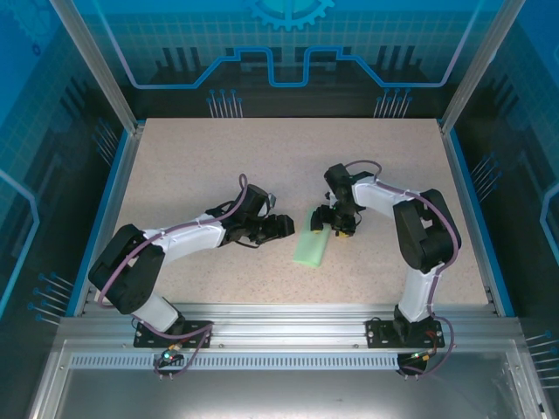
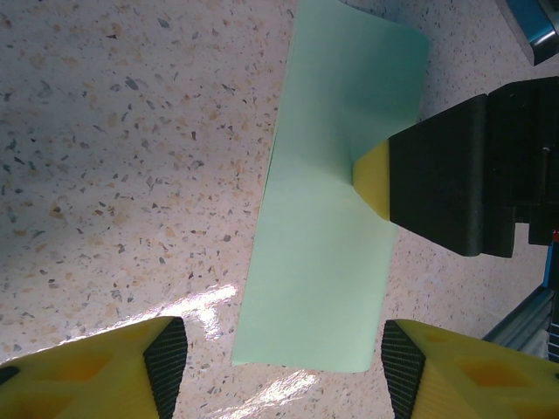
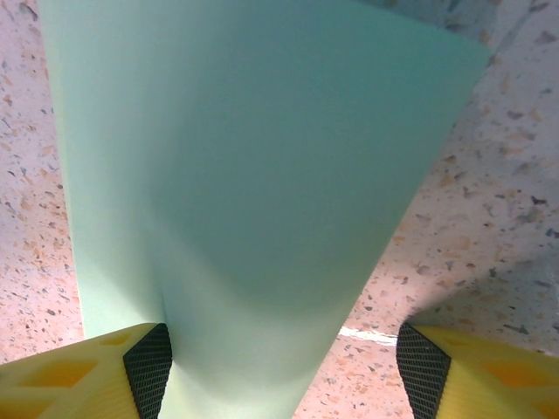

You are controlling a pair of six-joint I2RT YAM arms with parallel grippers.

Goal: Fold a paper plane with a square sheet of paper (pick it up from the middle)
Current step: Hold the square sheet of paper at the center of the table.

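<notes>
Resting on the speckled table (image 1: 192, 175), one sheet of paper (image 1: 312, 247) sits just toward 5 o'clock from the table centre. In the top view it is pale mint green and shows as a narrow oblong, with its long axis running from 1 o'clock to 7 o'clock. Two arms reach in toward it from the near edge, one gripper on each. The left gripper (image 1: 284, 225) stands just beside the sheet at its 10 o'clock, clear of the paper. In the left wrist view its two yellow fingers (image 2: 87, 375) are set wide apart with nothing between them, and the near edge of the sheet lies ahead of them at 12 o'clock. The right gripper (image 1: 328, 225) stands over the 1 o'clock end of the sheet. In the left wrist view one of its yellow fingertips (image 2: 374, 179) touches the sheet's edge at 3 o'clock, and the paper rises in a shallow ridge around that contact point. A second layer edge is visible along the 9 o'clock side of the sheet. In the right wrist view its two fingers (image 3: 87, 375) are also spread wide. The sheet runs up from between them toward 12 o'clock, lying close against the finger at 7 o'clock and well clear of the one at 5 o'clock, so the paper is not clamped.
</notes>
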